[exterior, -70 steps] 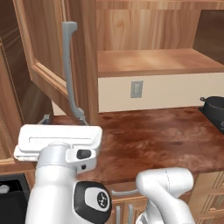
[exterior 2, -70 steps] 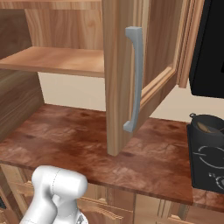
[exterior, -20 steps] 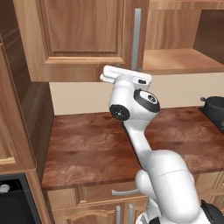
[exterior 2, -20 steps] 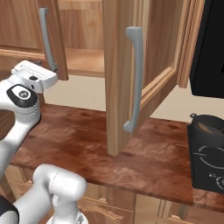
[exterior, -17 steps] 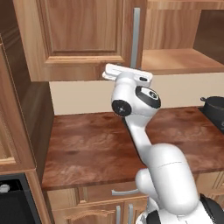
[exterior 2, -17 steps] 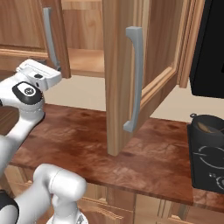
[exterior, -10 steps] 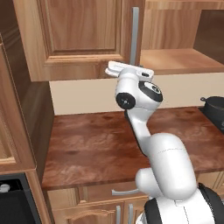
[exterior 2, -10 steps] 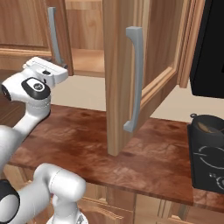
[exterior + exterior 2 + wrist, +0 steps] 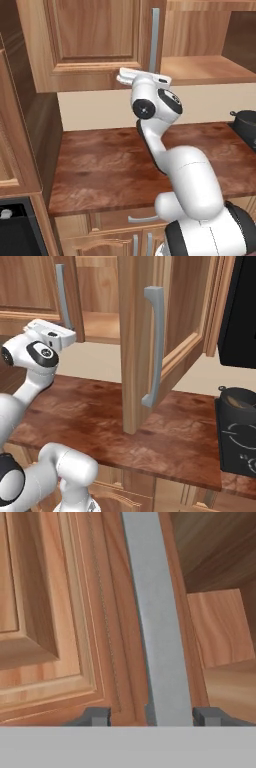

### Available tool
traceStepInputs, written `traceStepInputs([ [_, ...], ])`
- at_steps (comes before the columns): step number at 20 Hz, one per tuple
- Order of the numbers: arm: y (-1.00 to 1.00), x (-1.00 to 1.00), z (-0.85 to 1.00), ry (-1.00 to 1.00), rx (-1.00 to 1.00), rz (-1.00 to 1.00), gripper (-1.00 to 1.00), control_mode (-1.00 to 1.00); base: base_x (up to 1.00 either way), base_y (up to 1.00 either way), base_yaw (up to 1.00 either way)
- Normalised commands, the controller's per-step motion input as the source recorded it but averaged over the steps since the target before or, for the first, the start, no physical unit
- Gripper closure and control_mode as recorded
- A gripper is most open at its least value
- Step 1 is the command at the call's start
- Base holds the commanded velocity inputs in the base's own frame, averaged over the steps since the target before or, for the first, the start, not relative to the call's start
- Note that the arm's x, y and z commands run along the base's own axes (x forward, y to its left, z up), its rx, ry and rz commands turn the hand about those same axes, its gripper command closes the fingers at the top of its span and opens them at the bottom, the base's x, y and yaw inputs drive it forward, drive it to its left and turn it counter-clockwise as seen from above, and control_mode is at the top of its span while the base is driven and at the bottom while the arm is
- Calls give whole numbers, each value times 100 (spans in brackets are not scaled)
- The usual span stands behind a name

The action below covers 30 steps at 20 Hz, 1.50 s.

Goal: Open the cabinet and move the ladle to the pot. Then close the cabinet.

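Bare reddish-brown countertop [image 9: 115, 160]

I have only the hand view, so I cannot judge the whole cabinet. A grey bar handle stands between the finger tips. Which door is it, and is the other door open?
Observer: It is the left door's handle. The right door stands wide open.
Operator: Is the left door shut?
Observer: In the left base view the left door looks shut, or nearly so.
Operator: And the pot?
Observer: The pot sits on the stove at the right, with something brown inside. I cannot tell if it is the ladle.
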Motion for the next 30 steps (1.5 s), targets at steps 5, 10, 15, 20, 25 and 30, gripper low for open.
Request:
traceStepInputs([
  [5, -21, 48, -2, 8, 5, 0, -100, -100, 0, 0, 0],
  [10, -18, -29, -1, 2, 6, 0, -100, -100, 0, 0, 0],
  [15, -17, -76, 0, 0, 2, 0, -100, -100, 0, 0, 0],
  [20, -17, -69, 0, 0, 1, 0, -100, -100, 0, 0, 0],
  [25, -22, -95, 8, -2, 5, 0, -100, -100, 0, 0, 0],
  [30, -19, -100, 53, -5, 14, 0, -100, -100, 0, 0, 0],
])
